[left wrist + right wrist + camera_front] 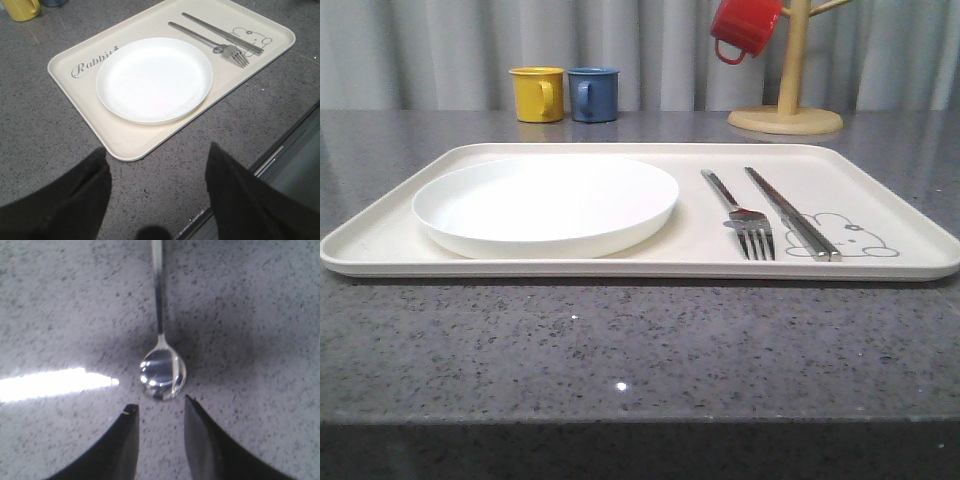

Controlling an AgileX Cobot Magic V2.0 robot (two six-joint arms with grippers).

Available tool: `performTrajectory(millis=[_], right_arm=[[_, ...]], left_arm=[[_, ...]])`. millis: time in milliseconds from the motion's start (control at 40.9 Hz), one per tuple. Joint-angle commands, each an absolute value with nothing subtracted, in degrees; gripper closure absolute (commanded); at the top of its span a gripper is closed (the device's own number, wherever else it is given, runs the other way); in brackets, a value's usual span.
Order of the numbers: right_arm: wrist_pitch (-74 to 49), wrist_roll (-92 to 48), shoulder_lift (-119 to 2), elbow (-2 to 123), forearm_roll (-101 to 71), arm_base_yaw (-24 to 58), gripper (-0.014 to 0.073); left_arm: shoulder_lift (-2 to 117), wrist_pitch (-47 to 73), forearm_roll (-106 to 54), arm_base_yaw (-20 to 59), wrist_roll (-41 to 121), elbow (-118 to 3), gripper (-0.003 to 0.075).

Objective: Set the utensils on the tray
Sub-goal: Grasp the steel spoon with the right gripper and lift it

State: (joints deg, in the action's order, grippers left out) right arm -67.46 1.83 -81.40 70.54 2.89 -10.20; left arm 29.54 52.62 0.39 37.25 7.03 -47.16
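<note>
1. Already on the tray lie three of the utensils: the white plate fills its left half, and the fork and the pair of flat sticks lie side by side toward its right end, the sticks reaching onto the rabbit drawing. They run roughly parallel, front to back, much like a place setting.

2. Only the spoon is off the tray, lying flat on the grey counter with its bowl facing up and its handle pointing away from the right gripper.

3. That gripper hovers just short of the bowl, its jaws parted a little wider than the bowl and empty, apparently lined up along the handle to straddle the spoon for a pick.

4. Well back from the tray's near corner, the left gripper hangs over the counter, fingers spread wide and holding nothing, likely kept clear.

5. Behind the tray's far edge stand a yellow mug and a blue mug; a red mug hangs on a wooden stand.
</note>
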Motion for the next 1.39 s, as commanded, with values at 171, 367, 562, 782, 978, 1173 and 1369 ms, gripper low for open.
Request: performTrajectory(millis=[171,367,562,782,978,1173,1369], right_arm=[[-58.1,-1.8,-86.0,72.6,1.9,-11.7,0.0329],[-56.4,-1.8,-90.1,74.1,1.8,-11.7,0.0329],[-56.5,-1.8,-93.5,75.9,1.5,-11.7,0.0329],[-56.9,-2.0,-95.0,76.1,1.5,-11.7,0.0365],[-57.9,-2.1,-95.0,76.1,1.4,-11.7,0.0572],[-58.8,-2.1,-94.6,76.4,1.4,-11.7,0.0590],[-62.1,-2.1,-92.9,80.0,-1.9,-10.6,0.0590]], left_arm=[[29.9,48.3,0.3,37.7,6.4,-48.5,0.0310],[29.9,48.3,0.3,37.7,6.4,-48.5,0.0310],[29.9,48.3,0.3,37.7,6.4,-48.5,0.0310],[29.9,48.3,0.3,37.7,6.4,-48.5,0.0310],[29.9,48.3,0.3,37.7,6.4,-48.5,0.0310],[29.9,48.3,0.3,37.7,6.4,-48.5,0.0310],[29.9,48.3,0.3,37.7,6.4,-48.5,0.0310]])
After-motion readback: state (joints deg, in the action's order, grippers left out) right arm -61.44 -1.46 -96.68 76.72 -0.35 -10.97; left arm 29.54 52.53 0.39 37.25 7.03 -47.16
